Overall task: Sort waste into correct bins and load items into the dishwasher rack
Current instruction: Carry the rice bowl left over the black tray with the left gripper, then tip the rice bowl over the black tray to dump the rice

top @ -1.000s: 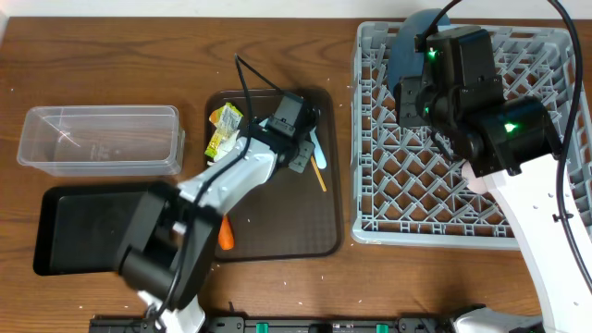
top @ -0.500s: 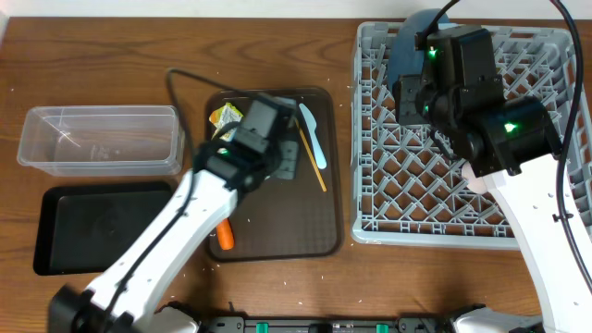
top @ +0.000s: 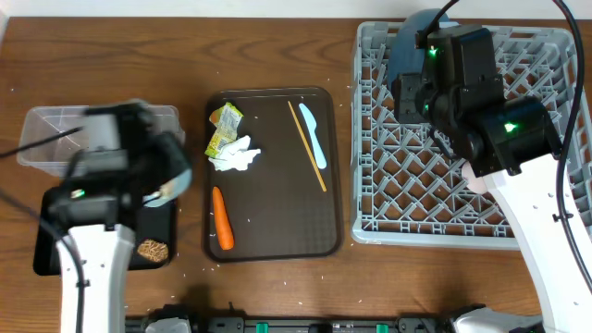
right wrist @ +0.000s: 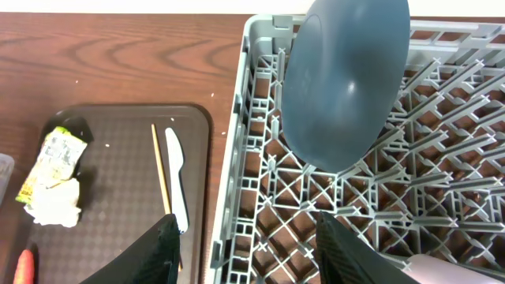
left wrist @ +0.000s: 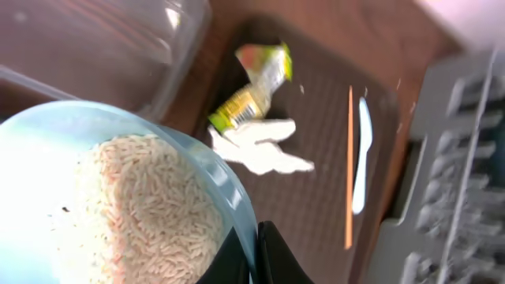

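Left claw clamps the light blue cup by its rim (pale grains inside) — right claw gapes empty over the dishwasher rack.

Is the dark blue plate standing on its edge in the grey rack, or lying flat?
Standing on edge: in the right wrist view the plate rises above the rack, its lower rim down in the grid.
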